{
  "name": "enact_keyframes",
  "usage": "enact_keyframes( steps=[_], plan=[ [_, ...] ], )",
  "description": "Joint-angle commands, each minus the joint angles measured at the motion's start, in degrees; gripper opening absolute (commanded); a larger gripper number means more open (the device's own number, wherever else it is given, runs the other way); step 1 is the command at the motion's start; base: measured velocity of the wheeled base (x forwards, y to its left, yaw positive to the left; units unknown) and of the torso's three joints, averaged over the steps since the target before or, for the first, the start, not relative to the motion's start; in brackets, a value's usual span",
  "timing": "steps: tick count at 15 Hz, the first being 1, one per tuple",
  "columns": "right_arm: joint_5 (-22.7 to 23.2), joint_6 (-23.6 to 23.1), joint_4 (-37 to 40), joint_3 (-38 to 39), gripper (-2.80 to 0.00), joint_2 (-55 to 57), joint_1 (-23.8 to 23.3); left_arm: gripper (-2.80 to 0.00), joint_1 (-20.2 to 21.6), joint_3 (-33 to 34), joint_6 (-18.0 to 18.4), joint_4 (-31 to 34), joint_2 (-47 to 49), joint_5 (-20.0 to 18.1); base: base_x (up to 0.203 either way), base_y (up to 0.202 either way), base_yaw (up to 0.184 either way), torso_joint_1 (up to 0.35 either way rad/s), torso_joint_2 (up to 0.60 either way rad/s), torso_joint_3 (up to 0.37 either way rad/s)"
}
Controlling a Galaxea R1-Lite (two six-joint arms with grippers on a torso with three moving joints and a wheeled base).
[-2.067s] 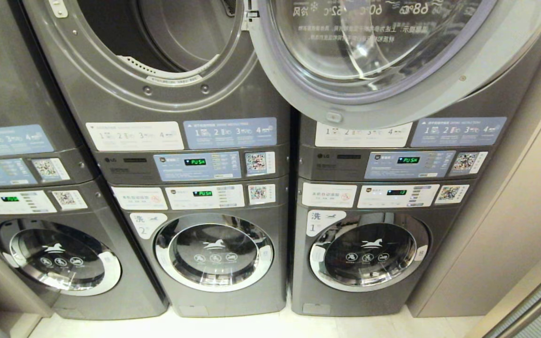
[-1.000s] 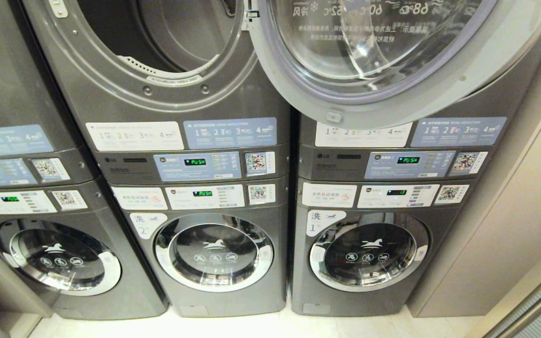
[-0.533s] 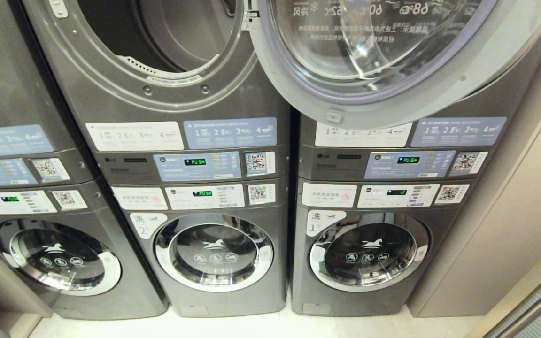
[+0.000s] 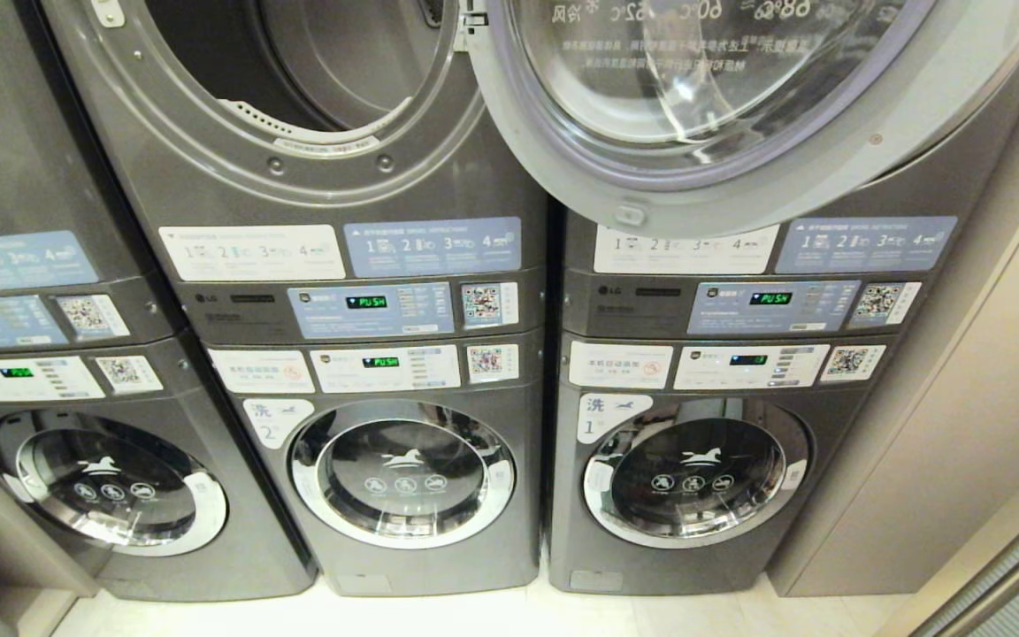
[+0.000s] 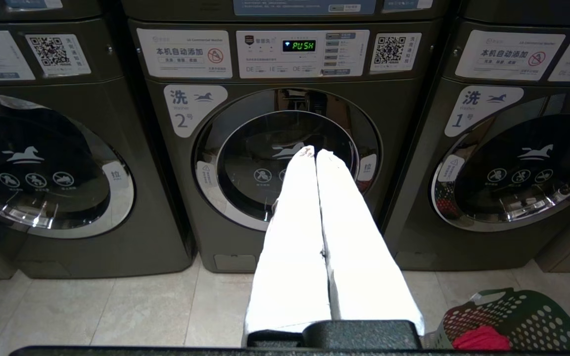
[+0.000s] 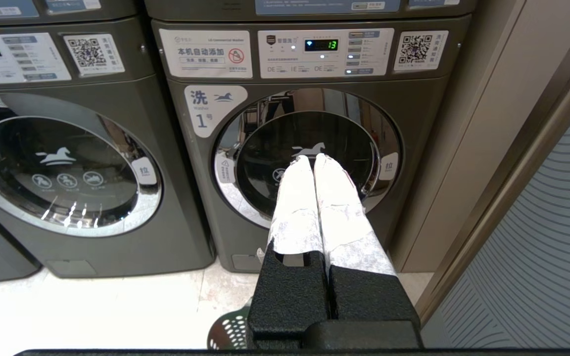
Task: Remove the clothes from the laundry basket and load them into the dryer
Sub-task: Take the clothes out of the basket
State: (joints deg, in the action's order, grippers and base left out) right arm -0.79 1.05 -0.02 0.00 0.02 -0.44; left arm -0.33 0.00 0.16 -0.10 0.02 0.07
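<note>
1. The laundry basket sits on the floor before washer 1, the clothes inside.
2. The left gripper and right gripper are both closed and empty (basket low, between them).

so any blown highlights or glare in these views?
Left wrist: left tool fingers clipped to flat white. Right wrist: right tool fingers bright, floor washed out. Head: reflections on the open dryer door; floor strip bright.
</note>
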Motion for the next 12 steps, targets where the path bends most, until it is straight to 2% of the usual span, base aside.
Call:
enact_keyframes(
  steps=[1,12],
  plan=[
    [0.00,0.01,0.02,0.00,-2.80,-0.11,0.00,-2.80,-0.02,0.00,0.02,0.01,-0.02,0.01,0.000,0.000,0.000,-0.056,0.14,0.061],
    [0.00,0.01,0.02,0.00,-2.80,-0.08,0.00,-2.80,-0.02,0.00,0.02,0.01,-0.02,0.01,0.000,0.000,0.000,-0.059,0.12,0.068]
  ],
)
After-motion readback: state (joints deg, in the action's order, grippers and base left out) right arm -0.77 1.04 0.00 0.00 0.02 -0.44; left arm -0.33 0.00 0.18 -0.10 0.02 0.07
